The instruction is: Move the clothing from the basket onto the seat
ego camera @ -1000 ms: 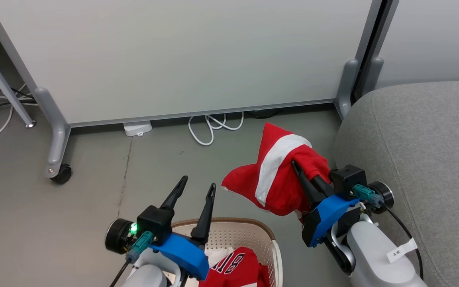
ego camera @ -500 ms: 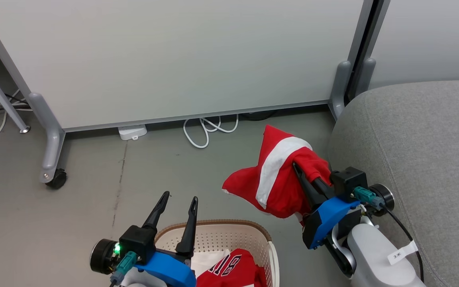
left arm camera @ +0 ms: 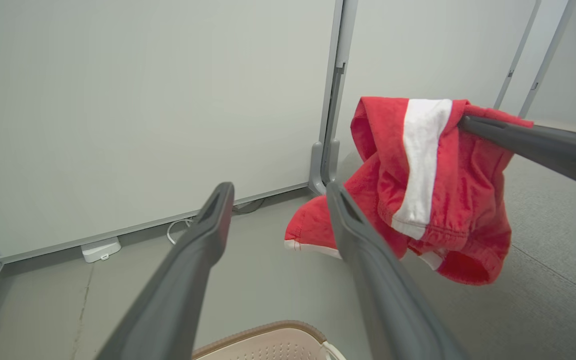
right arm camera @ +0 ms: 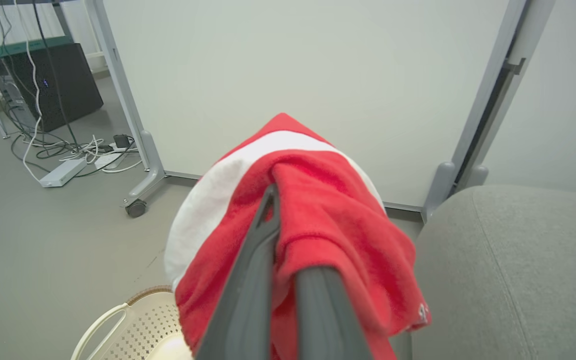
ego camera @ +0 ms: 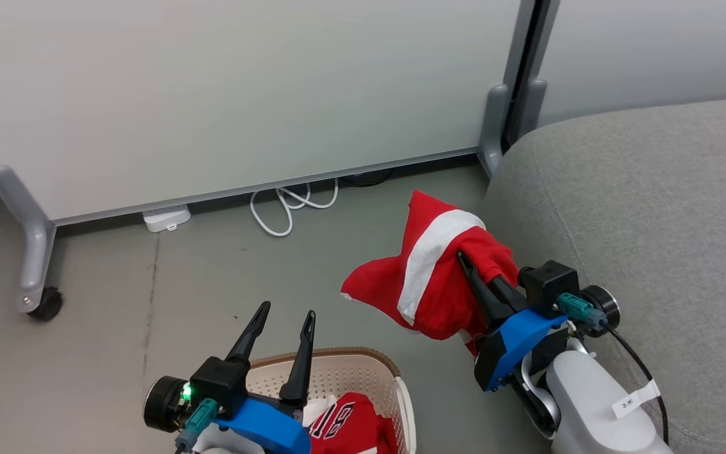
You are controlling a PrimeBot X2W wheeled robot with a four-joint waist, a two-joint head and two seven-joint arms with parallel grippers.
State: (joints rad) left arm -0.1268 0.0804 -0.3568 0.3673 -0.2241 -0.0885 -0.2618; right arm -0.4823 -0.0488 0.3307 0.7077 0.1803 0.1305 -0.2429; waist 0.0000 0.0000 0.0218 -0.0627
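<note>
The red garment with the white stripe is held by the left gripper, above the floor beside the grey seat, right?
No: the right gripper holds the red garment, as the head view shows. It does hang above the floor beside the seat.

clothing (ego camera: 429, 277) was soft, fuzzy red cloth, matt (white stripe likewise) | basket (ego camera: 350, 373) was perforated cream plastic with a slight sheen, rim brown and braided-looking | seat (ego camera: 653, 208) was grey woven fabric, matt | floor (ego camera: 212, 271) looked smooth, dull
</note>
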